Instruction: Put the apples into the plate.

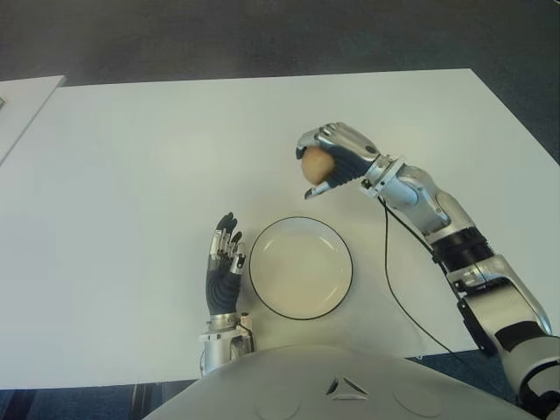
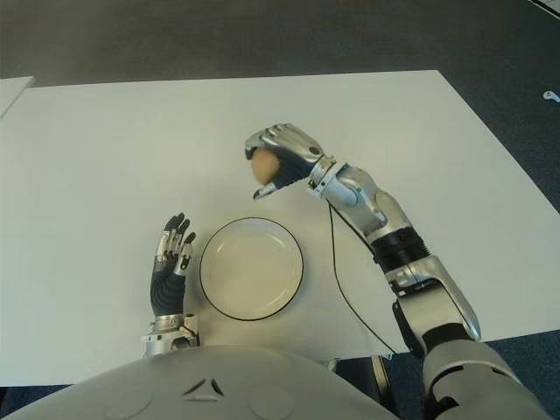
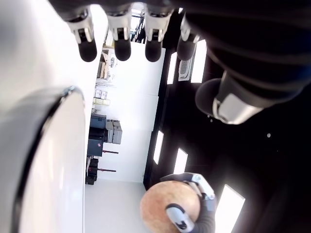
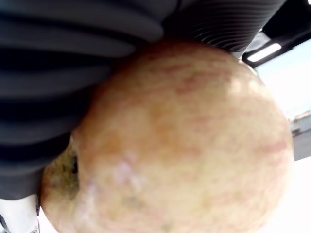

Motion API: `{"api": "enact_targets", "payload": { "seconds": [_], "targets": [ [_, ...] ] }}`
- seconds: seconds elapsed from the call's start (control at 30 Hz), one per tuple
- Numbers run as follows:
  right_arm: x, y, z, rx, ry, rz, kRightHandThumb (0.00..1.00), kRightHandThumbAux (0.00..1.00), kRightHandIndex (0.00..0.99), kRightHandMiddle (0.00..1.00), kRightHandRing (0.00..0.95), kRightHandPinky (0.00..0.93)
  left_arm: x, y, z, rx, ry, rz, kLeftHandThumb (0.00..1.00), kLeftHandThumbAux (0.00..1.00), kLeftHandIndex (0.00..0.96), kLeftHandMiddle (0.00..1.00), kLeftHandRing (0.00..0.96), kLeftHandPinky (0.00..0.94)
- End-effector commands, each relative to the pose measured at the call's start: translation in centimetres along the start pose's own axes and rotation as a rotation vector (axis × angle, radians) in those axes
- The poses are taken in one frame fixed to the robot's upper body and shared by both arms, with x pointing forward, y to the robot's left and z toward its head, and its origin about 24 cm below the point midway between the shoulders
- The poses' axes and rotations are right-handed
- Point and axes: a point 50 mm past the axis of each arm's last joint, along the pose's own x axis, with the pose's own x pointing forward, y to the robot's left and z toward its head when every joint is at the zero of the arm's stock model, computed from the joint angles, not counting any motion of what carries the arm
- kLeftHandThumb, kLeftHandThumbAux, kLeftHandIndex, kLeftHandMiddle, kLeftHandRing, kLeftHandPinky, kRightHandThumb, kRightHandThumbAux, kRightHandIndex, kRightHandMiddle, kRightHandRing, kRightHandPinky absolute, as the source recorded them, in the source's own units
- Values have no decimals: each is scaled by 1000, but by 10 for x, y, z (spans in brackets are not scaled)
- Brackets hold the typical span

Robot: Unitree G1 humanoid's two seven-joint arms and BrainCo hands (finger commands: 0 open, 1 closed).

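We have the right robot hand (image 1: 331, 163) curled around a yellowish-red round apple (image 1: 315, 164), holding it above the white bench (image 1: 131, 157), just beyond the round white black-rimmed plate (image 1: 301, 302). The carry is under way; next we bring it over the plate and release. The left robot hand (image 1: 224, 262) shows beside the plate's left, fingers straight and empty.

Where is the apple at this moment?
The apple sits in the right hand, fingers curled around it, above the white table just beyond the empty plate.

Glossy plate (image 1: 301, 302), matt table (image 1: 131, 175), mottled apple (image 4: 184, 141)
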Motion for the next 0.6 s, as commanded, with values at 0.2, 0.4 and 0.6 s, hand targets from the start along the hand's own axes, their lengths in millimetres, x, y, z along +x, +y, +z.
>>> {"api": "enact_targets", "payload": {
  "seconds": [0.2, 0.4, 0.6],
  "targets": [
    [-11, 6, 25, 24, -133, 82, 732, 711, 440, 840, 815, 785, 1, -3, -5, -37, 24, 46, 164, 467, 95, 55, 34, 59],
    [-13, 9, 42, -8, -235, 116, 731, 711, 440, 850, 826, 803, 2, -2, -6, -16, 22, 48, 171, 450, 94, 65, 43, 70],
    [-15, 13, 52, -59, -326, 136, 729, 710, 440, 871, 846, 839, 2, -2, -7, -8, 28, 45, 171, 458, 82, 58, 44, 80]
  ]
}}
